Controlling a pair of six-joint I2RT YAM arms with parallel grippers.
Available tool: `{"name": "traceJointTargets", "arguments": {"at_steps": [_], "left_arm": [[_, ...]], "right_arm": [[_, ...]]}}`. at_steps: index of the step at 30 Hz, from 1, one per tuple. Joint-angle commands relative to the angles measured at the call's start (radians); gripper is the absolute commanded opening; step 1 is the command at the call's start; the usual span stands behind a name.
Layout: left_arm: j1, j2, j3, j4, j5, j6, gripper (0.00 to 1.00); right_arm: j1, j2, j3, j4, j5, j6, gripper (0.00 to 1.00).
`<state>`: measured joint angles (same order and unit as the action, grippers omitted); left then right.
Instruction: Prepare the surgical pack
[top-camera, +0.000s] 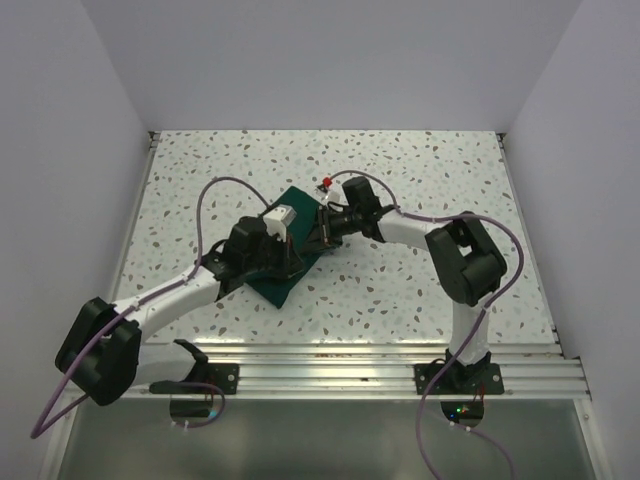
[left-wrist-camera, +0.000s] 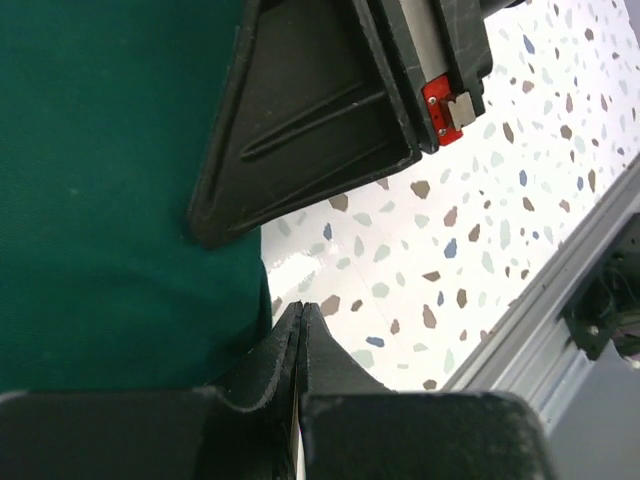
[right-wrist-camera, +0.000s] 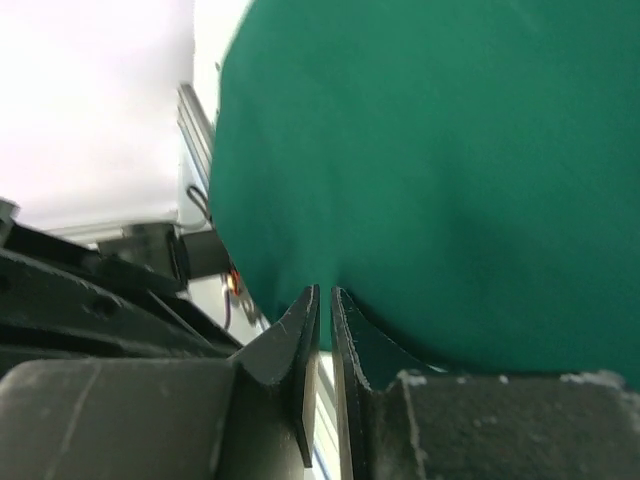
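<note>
Crowding in on the folded green cloth (top-camera: 298, 202) mid-way across the table (top-camera: 420, 170) — left gripper (left-wrist-camera: 301, 308) closed, right gripper (right-wrist-camera: 325, 292) closed to a sliver — probably tidying its edge, any pinched fabric impossible to tell.

Far table (top-camera: 420, 170): open speckled surface, free passage.
Green bundle (top-camera: 281, 284): crowded by left gripper (left-wrist-camera: 300, 318) and right gripper (right-wrist-camera: 325, 300); barely any gap between them.
Near edge: metal rail (top-camera: 380, 350) bounds the approach.

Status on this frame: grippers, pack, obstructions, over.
Left gripper shut, right gripper shut, both at dark green folded cloth bundle; pinch unconfirmed. Bundle lies on speckled table. No obstruction seen.
</note>
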<state>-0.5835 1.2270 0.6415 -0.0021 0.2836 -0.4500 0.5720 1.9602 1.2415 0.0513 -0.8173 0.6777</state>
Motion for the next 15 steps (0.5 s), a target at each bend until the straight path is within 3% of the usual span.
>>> {"name": "traceJointTargets", "arguments": {"at_steps": [1, 5, 8, 15], "left_arm": [[-0.004, 0.034, 0.004, 0.018, 0.086, -0.049, 0.0], [-0.003, 0.086, -0.043, -0.097, 0.069, -0.09, 0.0], [-0.006, 0.101, -0.06, -0.136, 0.112, -0.118, 0.0], [-0.01, -0.03, 0.124, -0.401, 0.02, -0.006, 0.0]], "right_arm": [[-0.037, 0.006, -0.071, -0.005, -0.071, -0.013, 0.13], [-0.102, 0.008, -0.18, 0.004, -0.095, -0.027, 0.13], [-0.119, -0.023, -0.157, -0.14, -0.095, -0.118, 0.13], [-0.127, -0.164, -0.065, -0.297, -0.08, -0.124, 0.14]]}}
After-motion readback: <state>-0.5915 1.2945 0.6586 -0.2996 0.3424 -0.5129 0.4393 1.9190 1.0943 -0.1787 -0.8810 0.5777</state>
